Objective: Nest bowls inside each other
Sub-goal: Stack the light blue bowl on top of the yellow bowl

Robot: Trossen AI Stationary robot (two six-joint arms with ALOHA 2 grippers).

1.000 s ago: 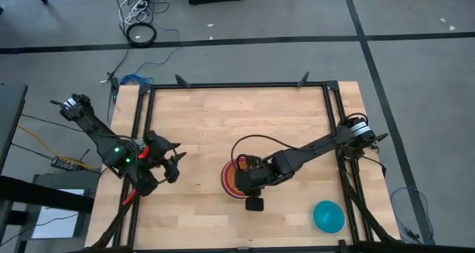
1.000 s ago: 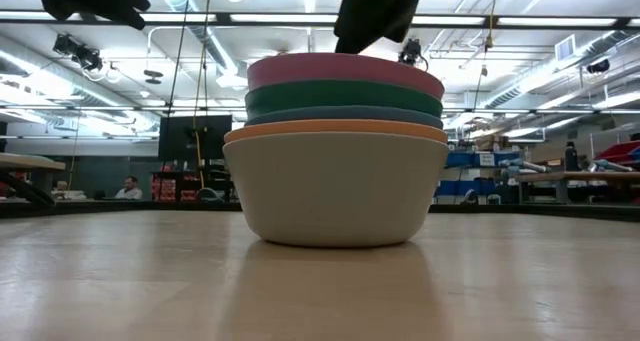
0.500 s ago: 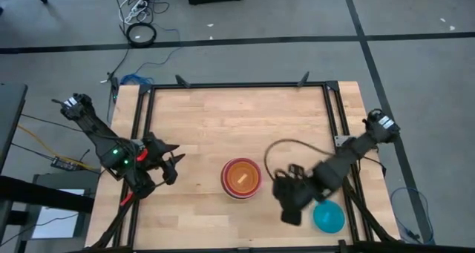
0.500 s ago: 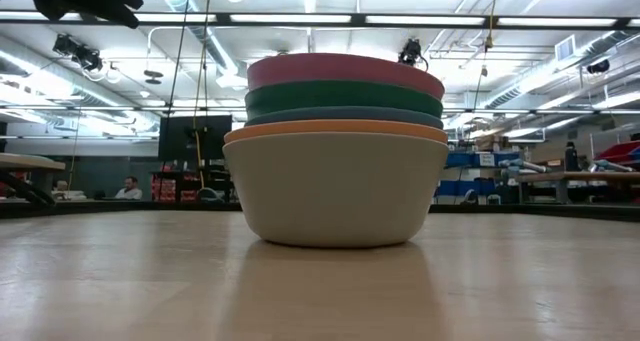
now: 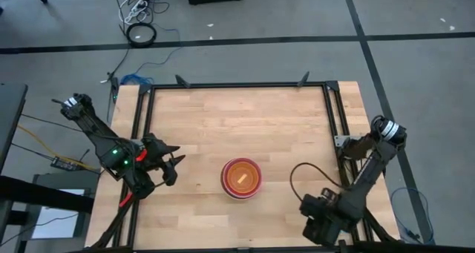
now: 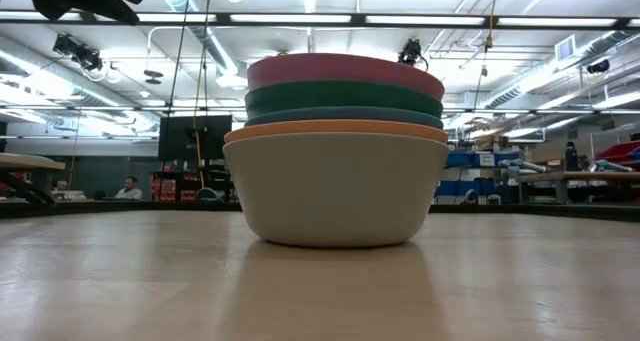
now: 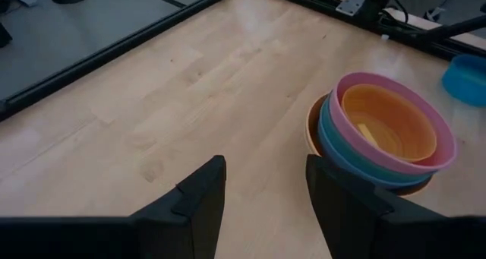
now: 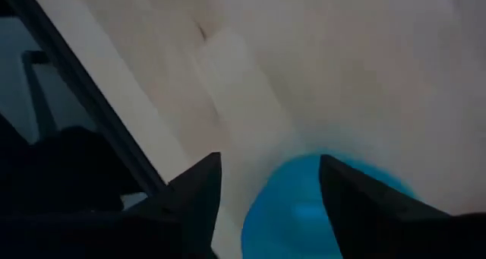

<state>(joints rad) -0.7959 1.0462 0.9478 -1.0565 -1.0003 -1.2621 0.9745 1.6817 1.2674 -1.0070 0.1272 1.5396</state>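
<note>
Right gripper [image 8: 262, 194], fingers spread and empty, hovers above the cyan bowl [image 8: 319, 206]; a rim-centred descent suits. Left gripper [image 7: 262, 194] waits unclenched beside the nested stack [image 5: 240, 178].

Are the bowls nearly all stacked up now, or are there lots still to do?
Nearly done. One stack of bowls sits mid-table, with the grey-white bowl at the bottom and the yellow bowl innermost. In hand: the right gripper, fingers open, hangs over the cyan bowl near the table's front right corner. That bowl looks like the only one left out. The left gripper waits open at the left.
</note>
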